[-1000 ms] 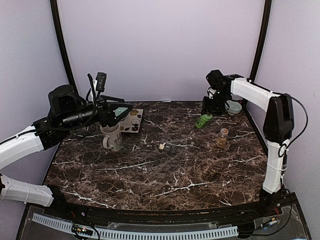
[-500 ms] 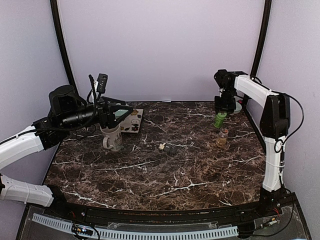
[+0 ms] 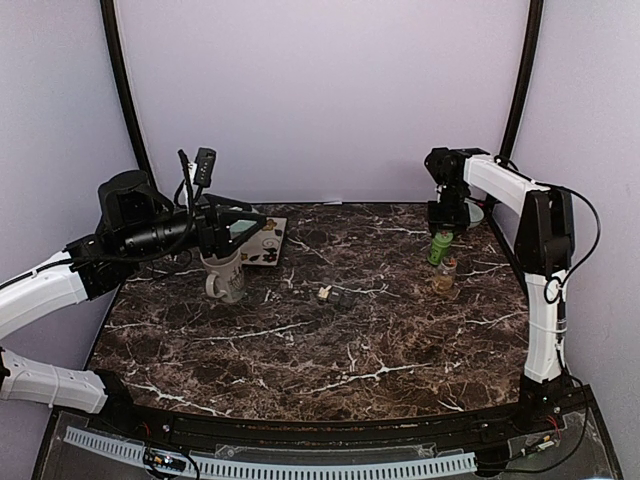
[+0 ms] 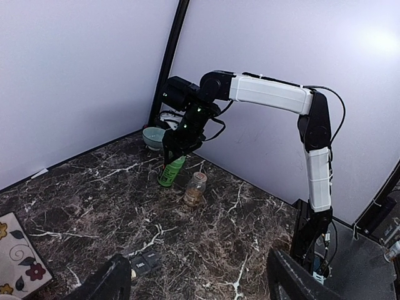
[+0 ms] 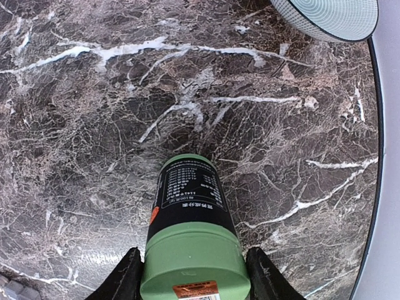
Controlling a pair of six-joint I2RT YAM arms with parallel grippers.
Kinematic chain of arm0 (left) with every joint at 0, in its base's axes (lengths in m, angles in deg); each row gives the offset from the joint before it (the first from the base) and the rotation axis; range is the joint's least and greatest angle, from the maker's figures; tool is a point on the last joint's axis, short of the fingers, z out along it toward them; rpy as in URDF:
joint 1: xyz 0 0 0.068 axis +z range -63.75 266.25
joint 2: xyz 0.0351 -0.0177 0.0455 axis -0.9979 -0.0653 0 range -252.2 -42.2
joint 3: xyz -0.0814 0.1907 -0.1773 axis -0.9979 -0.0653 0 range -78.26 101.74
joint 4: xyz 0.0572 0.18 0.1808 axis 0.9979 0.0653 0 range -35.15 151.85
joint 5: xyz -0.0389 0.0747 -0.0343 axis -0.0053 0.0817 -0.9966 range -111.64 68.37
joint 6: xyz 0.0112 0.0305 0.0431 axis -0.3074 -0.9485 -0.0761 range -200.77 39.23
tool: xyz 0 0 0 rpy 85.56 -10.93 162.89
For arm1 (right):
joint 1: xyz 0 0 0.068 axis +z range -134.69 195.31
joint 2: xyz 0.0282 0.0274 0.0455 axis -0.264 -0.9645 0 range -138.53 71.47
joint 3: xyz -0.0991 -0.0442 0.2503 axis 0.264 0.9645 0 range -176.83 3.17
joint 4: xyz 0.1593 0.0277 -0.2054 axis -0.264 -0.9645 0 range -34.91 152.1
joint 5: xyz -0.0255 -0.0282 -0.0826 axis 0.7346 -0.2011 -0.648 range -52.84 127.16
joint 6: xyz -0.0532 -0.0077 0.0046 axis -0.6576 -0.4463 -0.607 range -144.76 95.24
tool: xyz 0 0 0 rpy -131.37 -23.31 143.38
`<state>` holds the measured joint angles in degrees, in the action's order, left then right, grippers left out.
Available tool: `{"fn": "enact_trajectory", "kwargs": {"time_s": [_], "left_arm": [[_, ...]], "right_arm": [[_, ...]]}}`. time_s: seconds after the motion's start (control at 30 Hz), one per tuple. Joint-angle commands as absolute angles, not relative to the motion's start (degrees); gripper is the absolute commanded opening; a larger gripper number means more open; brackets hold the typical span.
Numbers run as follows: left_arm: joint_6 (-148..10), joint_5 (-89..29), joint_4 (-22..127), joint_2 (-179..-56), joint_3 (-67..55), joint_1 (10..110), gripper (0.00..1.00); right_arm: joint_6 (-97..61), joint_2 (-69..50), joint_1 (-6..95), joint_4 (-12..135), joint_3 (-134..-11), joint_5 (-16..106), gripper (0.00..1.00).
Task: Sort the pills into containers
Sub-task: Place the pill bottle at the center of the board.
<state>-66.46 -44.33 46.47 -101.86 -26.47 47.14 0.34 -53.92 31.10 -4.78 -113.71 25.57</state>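
Right end effector (image 3: 441, 226) clamped on green bottle (image 3: 438, 250).
Swinging it could topple the little jar (image 3: 446, 277) just beside it, spilling its contents.

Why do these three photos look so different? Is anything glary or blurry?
Top external: even, soft lilac-tinted light; small things on the table are hard to make out. Left wrist: a glare patch on the upper-right wall; the fingers at the bottom edge look dark and soft. Right wrist: the green bottle looms close, its label print unreadable.
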Motion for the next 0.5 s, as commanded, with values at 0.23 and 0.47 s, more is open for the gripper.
{"fn": "enact_trajectory", "kwargs": {"time_s": [0.23,0.47], "left_arm": [[-66.6,-45.2,47.0,-102.6,-25.8,47.4,0.78],[-66.7,-44.8,48.3,-103.4,-24.5,47.5,0.78]], "right_arm": [[-0.3,-52.5,30.8,-2.7,-113.5,25.7,0.65],[-0.3,-50.8,30.7,-0.3,-113.5,25.6,0.67]]}}
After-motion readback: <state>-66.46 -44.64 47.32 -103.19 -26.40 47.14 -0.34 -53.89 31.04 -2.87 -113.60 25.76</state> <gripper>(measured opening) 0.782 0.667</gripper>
